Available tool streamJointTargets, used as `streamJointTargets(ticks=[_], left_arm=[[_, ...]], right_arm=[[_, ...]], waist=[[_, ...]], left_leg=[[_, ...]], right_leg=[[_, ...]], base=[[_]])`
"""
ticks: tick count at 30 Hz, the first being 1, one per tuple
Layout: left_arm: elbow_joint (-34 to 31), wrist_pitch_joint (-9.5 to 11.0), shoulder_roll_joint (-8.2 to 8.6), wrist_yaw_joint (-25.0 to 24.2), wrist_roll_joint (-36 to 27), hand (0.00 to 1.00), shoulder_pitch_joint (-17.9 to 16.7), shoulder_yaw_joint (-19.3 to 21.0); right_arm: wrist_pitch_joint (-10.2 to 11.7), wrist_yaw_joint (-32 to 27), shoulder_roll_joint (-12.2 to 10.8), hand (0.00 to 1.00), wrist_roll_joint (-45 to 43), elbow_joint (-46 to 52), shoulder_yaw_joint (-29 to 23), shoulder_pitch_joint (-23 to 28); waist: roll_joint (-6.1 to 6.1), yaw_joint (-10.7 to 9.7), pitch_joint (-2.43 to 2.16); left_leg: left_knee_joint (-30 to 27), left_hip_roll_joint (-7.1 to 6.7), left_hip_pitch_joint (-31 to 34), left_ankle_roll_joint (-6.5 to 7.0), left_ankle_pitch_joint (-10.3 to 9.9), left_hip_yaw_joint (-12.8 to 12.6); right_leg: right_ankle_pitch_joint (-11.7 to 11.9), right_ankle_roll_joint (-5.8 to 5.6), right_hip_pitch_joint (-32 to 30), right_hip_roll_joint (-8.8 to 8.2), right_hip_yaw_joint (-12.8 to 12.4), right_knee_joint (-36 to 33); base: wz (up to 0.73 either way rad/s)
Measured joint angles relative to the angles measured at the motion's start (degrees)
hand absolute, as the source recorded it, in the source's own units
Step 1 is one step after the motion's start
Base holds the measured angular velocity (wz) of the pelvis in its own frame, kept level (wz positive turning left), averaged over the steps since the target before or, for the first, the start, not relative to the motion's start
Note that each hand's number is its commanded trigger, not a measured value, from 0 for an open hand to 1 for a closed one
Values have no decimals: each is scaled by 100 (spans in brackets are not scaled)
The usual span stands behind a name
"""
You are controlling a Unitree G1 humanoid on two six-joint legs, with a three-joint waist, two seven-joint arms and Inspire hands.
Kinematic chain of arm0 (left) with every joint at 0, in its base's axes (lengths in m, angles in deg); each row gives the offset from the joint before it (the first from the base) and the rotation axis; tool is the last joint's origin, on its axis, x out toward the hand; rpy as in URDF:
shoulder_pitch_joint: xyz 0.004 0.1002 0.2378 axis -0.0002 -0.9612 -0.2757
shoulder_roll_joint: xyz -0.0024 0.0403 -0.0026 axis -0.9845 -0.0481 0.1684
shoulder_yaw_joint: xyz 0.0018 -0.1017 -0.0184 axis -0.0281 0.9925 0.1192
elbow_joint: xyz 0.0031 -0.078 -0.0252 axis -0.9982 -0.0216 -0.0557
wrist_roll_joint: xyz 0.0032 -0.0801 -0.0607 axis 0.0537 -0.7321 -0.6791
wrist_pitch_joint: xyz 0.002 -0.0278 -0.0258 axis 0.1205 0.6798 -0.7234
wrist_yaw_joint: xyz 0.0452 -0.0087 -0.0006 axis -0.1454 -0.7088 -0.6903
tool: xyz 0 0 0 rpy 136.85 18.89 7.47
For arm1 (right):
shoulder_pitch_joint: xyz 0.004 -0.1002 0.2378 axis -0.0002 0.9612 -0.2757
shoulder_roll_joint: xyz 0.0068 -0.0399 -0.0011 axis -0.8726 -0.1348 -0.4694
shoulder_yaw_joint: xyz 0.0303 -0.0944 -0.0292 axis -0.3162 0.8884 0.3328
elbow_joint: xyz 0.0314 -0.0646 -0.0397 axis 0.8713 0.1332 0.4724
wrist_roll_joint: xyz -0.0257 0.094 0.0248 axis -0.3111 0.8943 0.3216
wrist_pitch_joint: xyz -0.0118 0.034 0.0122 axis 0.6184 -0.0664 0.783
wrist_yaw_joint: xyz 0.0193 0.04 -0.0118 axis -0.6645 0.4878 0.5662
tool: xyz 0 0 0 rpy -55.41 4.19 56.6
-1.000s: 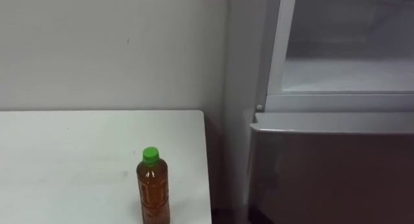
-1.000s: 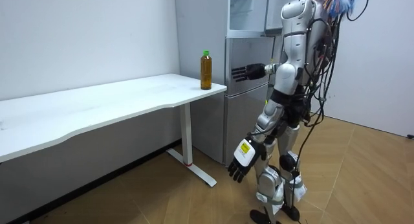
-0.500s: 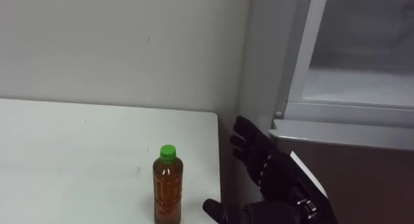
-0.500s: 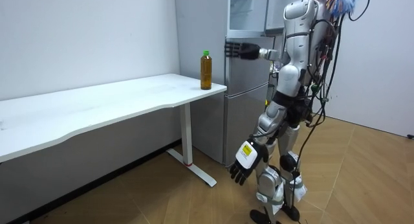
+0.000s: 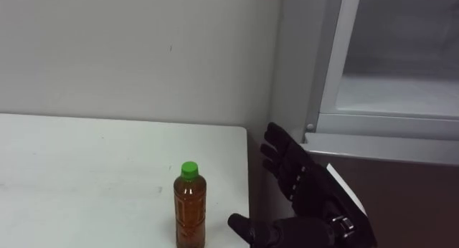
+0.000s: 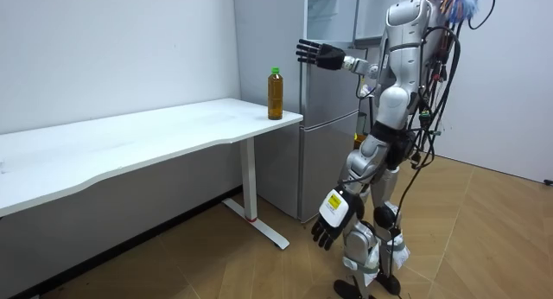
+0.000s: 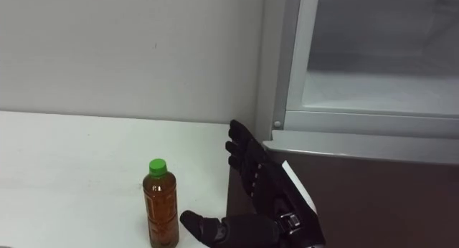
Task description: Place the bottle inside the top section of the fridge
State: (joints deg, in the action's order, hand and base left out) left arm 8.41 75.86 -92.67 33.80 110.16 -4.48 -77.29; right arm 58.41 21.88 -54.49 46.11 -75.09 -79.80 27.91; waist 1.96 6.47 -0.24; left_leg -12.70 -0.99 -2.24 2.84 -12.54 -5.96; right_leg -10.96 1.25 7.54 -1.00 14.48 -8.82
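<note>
Right hand [image 5: 305, 194], fingers spread, hovers beside the bottle [image 5: 190, 211] near the desk's [image 5: 86, 176] right edge; I judge the reach under way, with closing round its body next.

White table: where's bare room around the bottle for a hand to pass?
The white tabletop is bare left of and behind the amber plastic bottle with the green cap. Right of it is tight: a narrow strip to the table edge, with the open black right hand just beyond. The upper fridge shelf looks bare.
</note>
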Motion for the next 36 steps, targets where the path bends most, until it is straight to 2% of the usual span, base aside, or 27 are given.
streamJointTargets(ticks=[4, 9, 14, 20, 24, 26, 33, 35, 36], left_arm=[[1, -7, -3, -43, 43, 0, 2, 1], [0, -59, -5, -163, 60, 0, 44, 0], [-52, -104, -10, -122, 94, 0, 117, -5], [-44, -115, 1, 30, 98, 0, 123, -13], [-40, -127, 2, 29, 100, 0, 100, 14], [-48, -131, 0, 7, 97, 0, 95, 8], [-117, -209, -6, -43, 99, 0, 127, -3], [-189, -211, -10, -54, 99, 0, 118, 1], [-213, -211, -15, -54, 103, 0, 117, 3]], right_arm=[[0, -90, 11, 0, 0, -17, 0, -233], [0, -229, 10, 0, -6, -71, 11, -261], [1, -639, 26, 0, -5, -430, 58, -343], [0, -959, 26, 0, 21, -951, 205, -616], [0, -1168, 24, 0, 23, -1053, 211, -671], [0, -1326, 23, 0, 126, -1169, 211, -700], [4, -1760, 47, 0, 202, -1884, 225, -1063], [4, -1863, 41, 0, 217, -2232, 230, -1262], [4, -1874, 41, 0, 216, -2290, 231, -1295]], waist=[[59, 19, 16], [107, 57, 30], [115, 150, 35], [166, 188, 52], [162, 231, 55], [140, 326, 56], [104, 348, 56], [63, 438, 82], [60, 464, 81]], left_leg=[[-7, 0, 17, 0, 0, 22], [-14, -8, 71, 1, 0, 74], [-3, -25, 92, 9, 9, 141], [-3, -64, 116, 33, 30, 217], [-15, -90, 172, 64, 50, 294], [-50, -93, 250, 72, 55, 319], [-89, -182, 551, 113, 162, 513], [-89, -194, 573, 125, 176, 512], [-88, -197, 588, 125, 180, 516]], right_leg=[[1, -1, 2, -7, 91, 1], [2, -3, -25, -22, 238, 3], [0, -5, -16, -50, 472, 3], [-1, -8, 0, -84, 617, 3], [15, -36, -18, -108, 693, -1], [35, -70, -72, -115, 768, 3], [37, -72, -277, -178, 921, -3], [38, -72, -302, -191, 918, -17], [38, -72, -316, -192, 920, -19]], base=[[4], [6], [7], [8], [13], [6], [16], [0], [0]])
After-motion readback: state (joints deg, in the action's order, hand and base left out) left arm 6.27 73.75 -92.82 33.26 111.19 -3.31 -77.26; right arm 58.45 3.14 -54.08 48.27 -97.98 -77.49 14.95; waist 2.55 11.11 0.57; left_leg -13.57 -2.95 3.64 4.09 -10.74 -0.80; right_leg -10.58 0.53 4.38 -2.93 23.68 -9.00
